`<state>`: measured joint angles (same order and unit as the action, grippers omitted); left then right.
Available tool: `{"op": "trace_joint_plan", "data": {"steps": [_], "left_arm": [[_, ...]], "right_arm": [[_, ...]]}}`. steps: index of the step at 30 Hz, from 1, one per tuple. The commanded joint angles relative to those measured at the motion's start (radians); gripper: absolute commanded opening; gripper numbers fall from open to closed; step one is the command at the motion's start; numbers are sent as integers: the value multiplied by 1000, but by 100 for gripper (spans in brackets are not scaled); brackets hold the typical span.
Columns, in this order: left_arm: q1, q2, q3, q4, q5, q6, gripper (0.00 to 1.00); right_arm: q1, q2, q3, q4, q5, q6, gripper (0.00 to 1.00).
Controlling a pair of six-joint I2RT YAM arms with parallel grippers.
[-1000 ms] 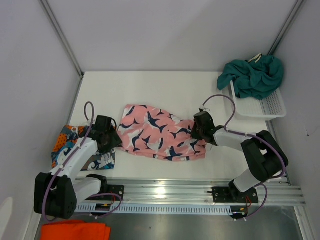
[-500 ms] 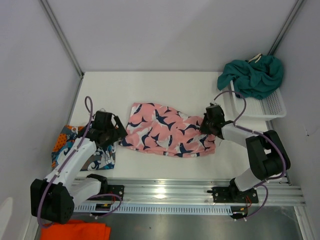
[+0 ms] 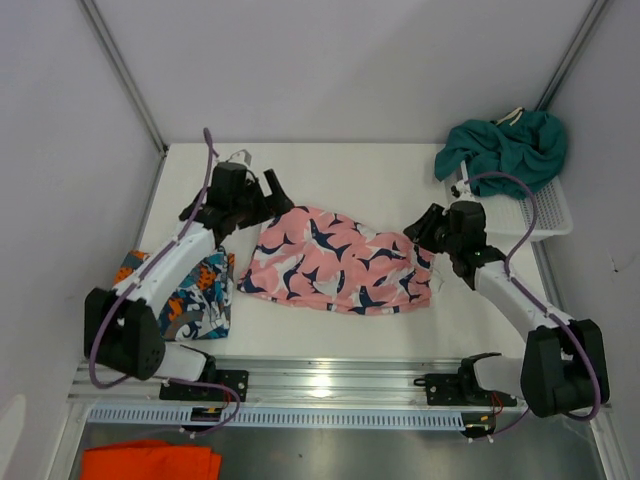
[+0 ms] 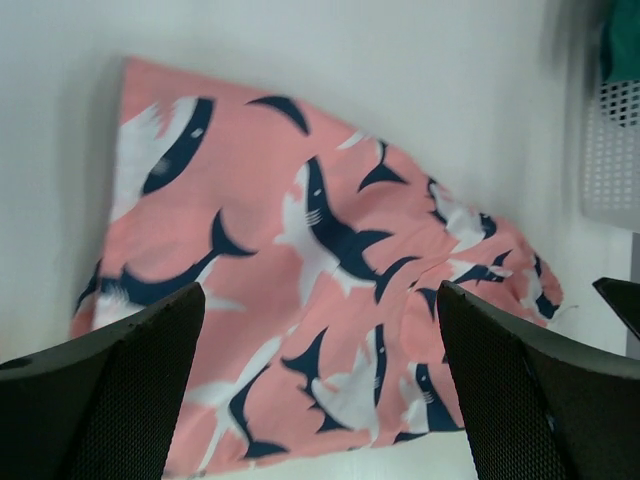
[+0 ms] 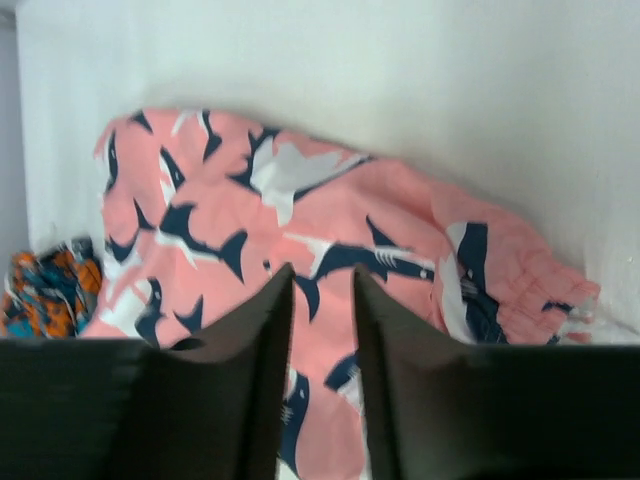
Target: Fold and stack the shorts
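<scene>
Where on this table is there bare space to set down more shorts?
Widest bare patch: the far strip of table between the pink shark shorts and the back wall. A thinner strip lies between those shorts and the near rail. Crowded: left edge by the printed shorts, right corner by the basket.

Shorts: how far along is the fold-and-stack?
Done: the graphic shorts look folded, far left. In hand: the pink shorts lie spread mid-table, with left gripper open and right gripper closing, both holding nothing. Left: fold and stack the pink, then the teal shorts, bunched on the basket.
</scene>
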<state>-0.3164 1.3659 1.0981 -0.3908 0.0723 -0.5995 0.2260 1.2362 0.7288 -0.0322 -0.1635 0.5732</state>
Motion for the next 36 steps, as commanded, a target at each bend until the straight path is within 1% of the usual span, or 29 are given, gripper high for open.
{"op": "trace_joint_plan", "data": {"steps": [1, 2, 3, 4, 5, 8, 10, 11, 13, 15, 18, 22, 23, 26, 31, 36], "left_arm": [[-24, 133, 101, 155, 130, 35, 99], [-29, 165, 126, 159, 133, 26, 98], [-30, 221, 141, 174, 144, 24, 98], [-30, 246, 146, 188, 149, 24, 98], [-30, 271, 161, 193, 143, 23, 98], [-27, 369, 192, 179, 133, 33, 97], [-20, 447, 229, 167, 161, 23, 97], [-9, 475, 241, 168, 176, 17, 97], [3, 540, 253, 168, 214, -17, 96], [22, 571, 243, 206, 231, -34, 95], [49, 622, 256, 224, 213, -46, 94], [88, 691, 316, 175, 172, -48, 94], [95, 711, 325, 143, 131, -54, 94], [128, 719, 324, 165, 118, -68, 94], [152, 710, 379, 139, 83, -54, 93], [155, 642, 399, 104, 67, -19, 94]], "right_arm": [[-37, 73, -14, 138, -91, 105, 29], [-45, 101, -9, 190, -153, 123, 18], [-47, 130, -6, 219, -181, 143, 15], [-47, 187, -3, 248, -232, 180, 12], [-44, 215, -5, 317, -254, 201, 10], [-30, 321, -2, 423, -303, 258, 10], [-22, 370, 10, 442, -307, 272, 10], [-20, 411, 17, 445, -301, 272, 8], [-31, 445, 17, 436, -262, 284, 7], [-59, 483, -12, 465, -223, 315, 5], [-109, 526, -52, 479, -188, 352, 6], [-132, 566, -52, 496, -222, 344, 6], [-132, 566, -51, 492, -222, 343, 6], [-129, 562, -34, 460, -222, 318, 6], [-120, 562, -19, 428, -228, 263, 7], [-113, 563, 3, 400, -226, 235, 9]]}}
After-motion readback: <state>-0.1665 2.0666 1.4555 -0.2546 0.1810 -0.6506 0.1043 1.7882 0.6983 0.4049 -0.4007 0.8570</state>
